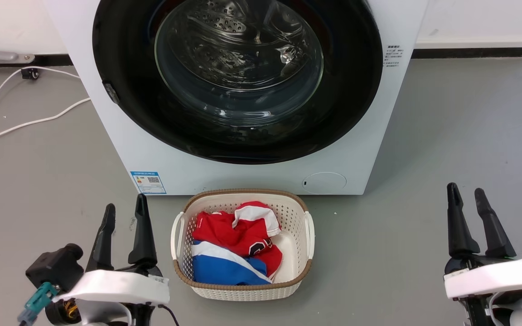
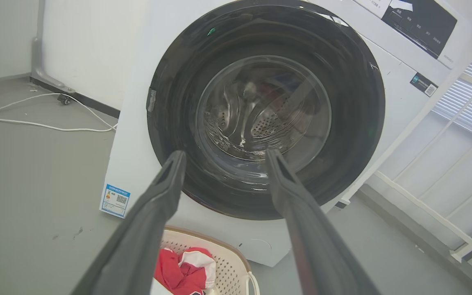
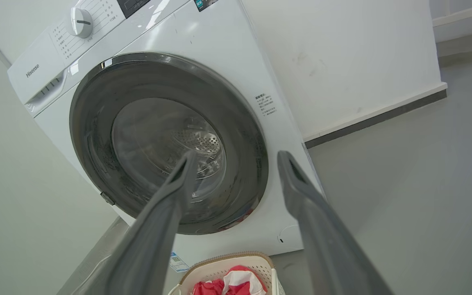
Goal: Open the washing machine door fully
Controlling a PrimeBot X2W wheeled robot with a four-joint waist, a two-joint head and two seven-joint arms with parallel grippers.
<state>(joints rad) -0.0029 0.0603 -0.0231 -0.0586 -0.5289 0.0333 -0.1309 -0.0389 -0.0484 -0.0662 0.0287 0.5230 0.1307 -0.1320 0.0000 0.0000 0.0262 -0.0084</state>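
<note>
Since the large round glossy black door with the bulging glass bowl lies shut and flush on the big white front-loading washing machine, opening is not yet begun.

Item: small grey catch tab on the door's left rim, ahead of and above the left claw. The left arm looks the nearer to it, and the hinge is presumably opposite.

Left claw: fingers spread, holding nothing, well apart from the door.

Right claw: likewise spread and empty, off to the machine's right.

Item: cream perforated plastic basket with brown woven rim, on the grey floor just before the machine, between the claws. Contents: crumpled red, white and blue garments.

Item: perforated steel drum, seen through the glass. Despite reflections, it looks empty.
</note>
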